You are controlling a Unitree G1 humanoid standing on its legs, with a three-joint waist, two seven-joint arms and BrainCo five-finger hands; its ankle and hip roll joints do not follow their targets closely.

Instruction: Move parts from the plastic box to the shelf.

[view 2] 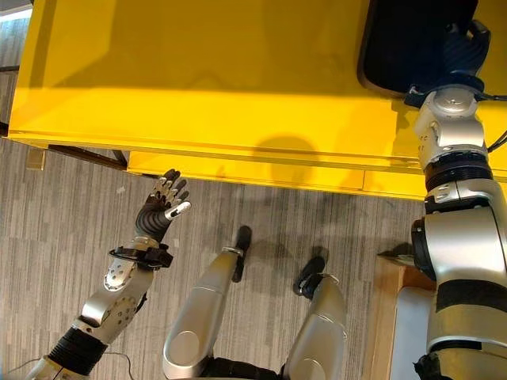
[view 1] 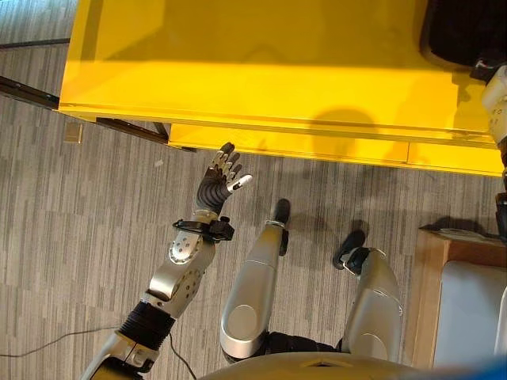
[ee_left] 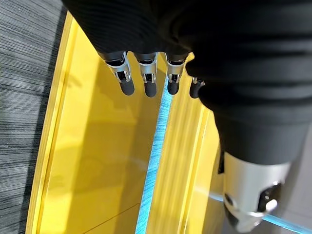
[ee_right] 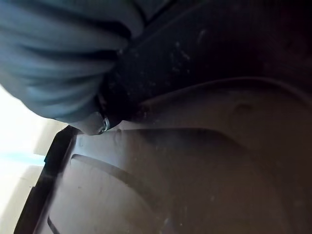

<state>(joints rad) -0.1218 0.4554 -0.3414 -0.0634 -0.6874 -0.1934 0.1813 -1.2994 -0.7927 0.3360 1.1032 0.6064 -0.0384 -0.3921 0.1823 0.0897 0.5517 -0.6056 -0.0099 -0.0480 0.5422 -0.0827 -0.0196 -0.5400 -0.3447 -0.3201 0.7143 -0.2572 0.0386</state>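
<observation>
A black plastic box (view 2: 404,47) stands on the yellow table (view 1: 238,63) at its far right. My right arm reaches up over the table's front edge, and my right hand (view 2: 463,49) grips the box by its edge, where its dark cover (ee_right: 63,58) lies against the box's dark inner wall (ee_right: 195,170). Its fingers are hidden. My left hand (view 1: 222,178) is raised over the floor just in front of the table's front edge, open with fingers (ee_left: 146,83) straight and nothing in it. I can make out no parts in the box.
The yellow table spans the whole far side, with dark frame bars (view 1: 24,91) under its left end. A wood-framed piece with a pale grey top (view 1: 467,301) stands at the lower right. Grey striped carpet (view 1: 79,222) lies between.
</observation>
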